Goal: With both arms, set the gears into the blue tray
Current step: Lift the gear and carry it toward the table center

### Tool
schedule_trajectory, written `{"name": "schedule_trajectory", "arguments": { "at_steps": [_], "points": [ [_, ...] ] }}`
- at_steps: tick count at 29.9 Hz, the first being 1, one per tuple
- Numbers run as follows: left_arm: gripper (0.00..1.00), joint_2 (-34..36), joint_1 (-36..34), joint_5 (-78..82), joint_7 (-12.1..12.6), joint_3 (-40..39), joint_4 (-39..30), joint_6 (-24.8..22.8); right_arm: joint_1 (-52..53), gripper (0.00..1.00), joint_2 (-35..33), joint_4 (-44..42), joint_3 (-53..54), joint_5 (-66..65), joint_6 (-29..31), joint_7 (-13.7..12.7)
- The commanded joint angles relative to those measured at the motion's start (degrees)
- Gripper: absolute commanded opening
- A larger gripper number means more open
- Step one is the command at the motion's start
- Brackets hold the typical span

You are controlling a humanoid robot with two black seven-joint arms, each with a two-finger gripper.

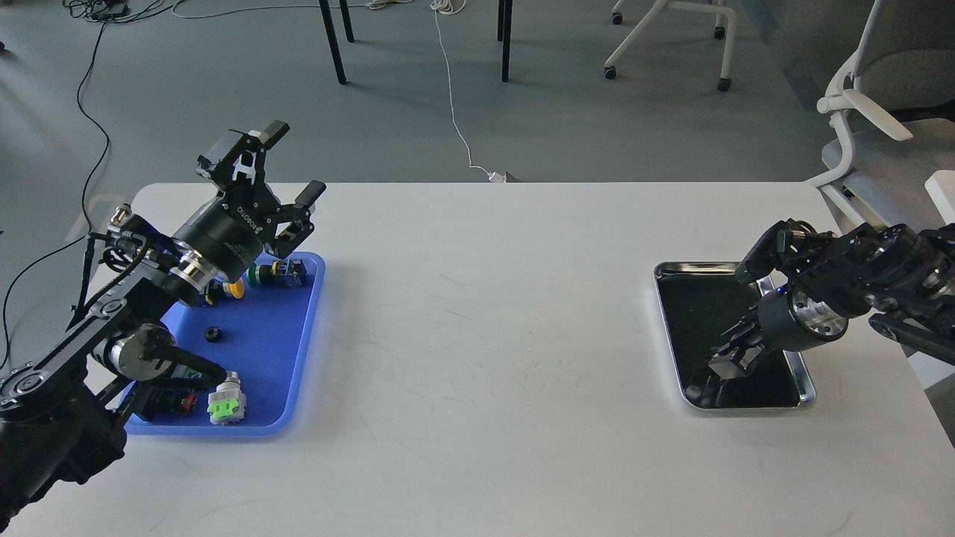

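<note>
At the left of the frame the left gripper [292,159] is hanging above the far end of the blue tray [298,358], tilted up and away, with its two fingers spread wide and nothing between them. The blue tray is sitting on the white table [485,335] at the lower left, its long side running toward the bottom of the frame. One gear [213,334] — a tiny black ring — is lying on the tray's bare floor near the middle, apart from everything else. Near the tray's upper end a cluster of push-buttons [277,274] with yellow and green caps is lying partly under the left wrist. At the tray's lower edge a push-button with a bright green cap [227,406] is resting just inside the rim, and beside it, to the left, another one with a red part [179,403] is showing, half hidden by the arm.

At the right of the frame the right gripper [727,362] is reaching down into the steel tray [809,388], its tip close over the dark, reflective floor. It is showing dark against dark — whether its fingers are parted or pinching anything cannot be told. A small roundish shape is lying in the steel tray's lower left corner, too blurred to identify.
</note>
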Motion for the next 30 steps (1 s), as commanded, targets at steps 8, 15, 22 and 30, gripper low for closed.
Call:
{"name": "schedule_trajectory", "arguments": {
  "at_steps": [8, 15, 22, 30],
  "points": [
    [0.98, -0.2, -0.3, -0.1, 0.0, 0.0, -0.1, -0.1, 7.7, 0.24, 4.3, 0.9, -0.2, 9.6, 0.0, 0.0],
    [0.98, -0.4, -0.3, 0.0, 0.0, -0.1, -0.1, -0.1, 9.3, 0.24, 14.1, -3.7, -0.4, 11.3, 0.0, 0.0],
    [0.98, 0.2, -0.2, -0.1, 0.0, -0.1, -0.1, 0.0, 8.5, 0.24, 26.0, -11.8, -0.7, 16.3, 0.0, 0.0],
    [0.98, 0.3, -0.1, -0.1, 0.0, -0.9, -0.1, 0.0, 7.6, 0.24, 35.7, -17.3, -4.0, 17.6, 0.0, 0.0]
  ]
}}
